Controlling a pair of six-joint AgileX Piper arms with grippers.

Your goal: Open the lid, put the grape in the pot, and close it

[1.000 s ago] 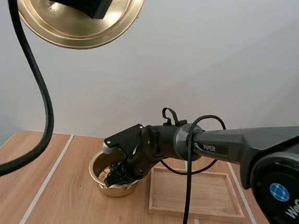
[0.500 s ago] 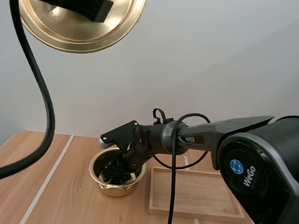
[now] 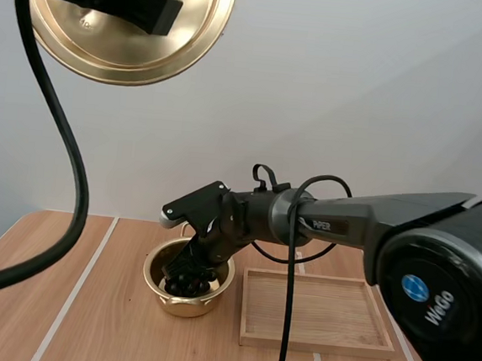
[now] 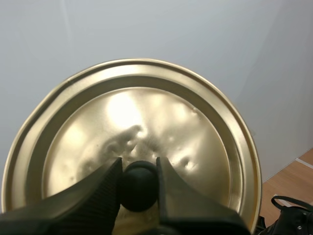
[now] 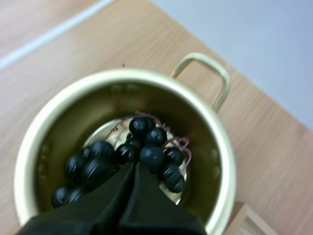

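A brass pot stands on the wooden table, and my right gripper reaches down into it. Over the pot the right gripper has its fingers pressed together, with the tips pinching the top of the dark bunch of grapes. The grapes rest low inside the pot, spread over its floor. High above the table's left side, my left gripper holds the brass lid up. Its fingers are shut on the lid's black knob, and the lid faces the camera.
A shallow wooden tray lies right of the pot, its corner close to the pot's rim. Bare wooden tabletop stretches left and in front of the pot.
My right arm's wrist has shifted slightly over the pot, with the fingers still at the grapes. The raised lid has stayed in place.
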